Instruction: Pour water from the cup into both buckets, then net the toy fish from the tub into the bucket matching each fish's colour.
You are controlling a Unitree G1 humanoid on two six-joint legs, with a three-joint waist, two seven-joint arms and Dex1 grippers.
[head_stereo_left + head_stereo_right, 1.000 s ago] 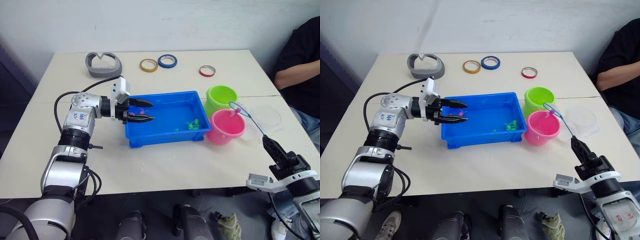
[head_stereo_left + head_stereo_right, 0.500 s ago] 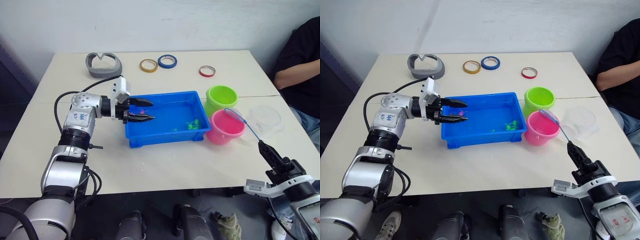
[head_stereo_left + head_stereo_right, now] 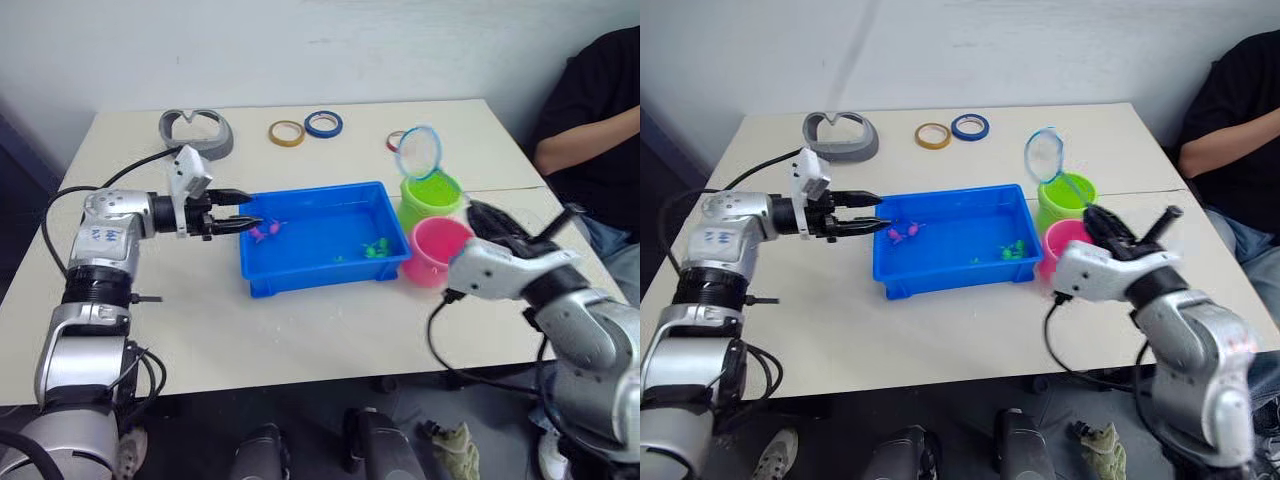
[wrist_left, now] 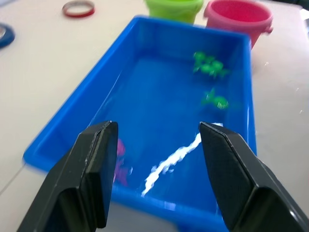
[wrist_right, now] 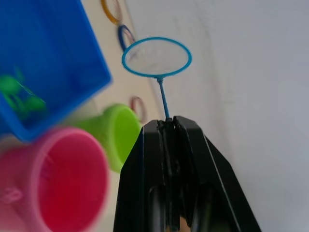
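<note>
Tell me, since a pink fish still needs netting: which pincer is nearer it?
Left. The left pincer hovers right beside the pink fish; the right pincer, gripping the net, is beyond the tub's far end.

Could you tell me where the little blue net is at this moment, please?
In the head views, the net is held up by the right gripper, its hoop raised above the lime green bucket, right of the blue tub.

A cream table (image 3: 330,330) stands against a white wall (image 3: 300,50).

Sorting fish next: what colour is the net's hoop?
Blue; the net shows best in the right wrist view.
</note>
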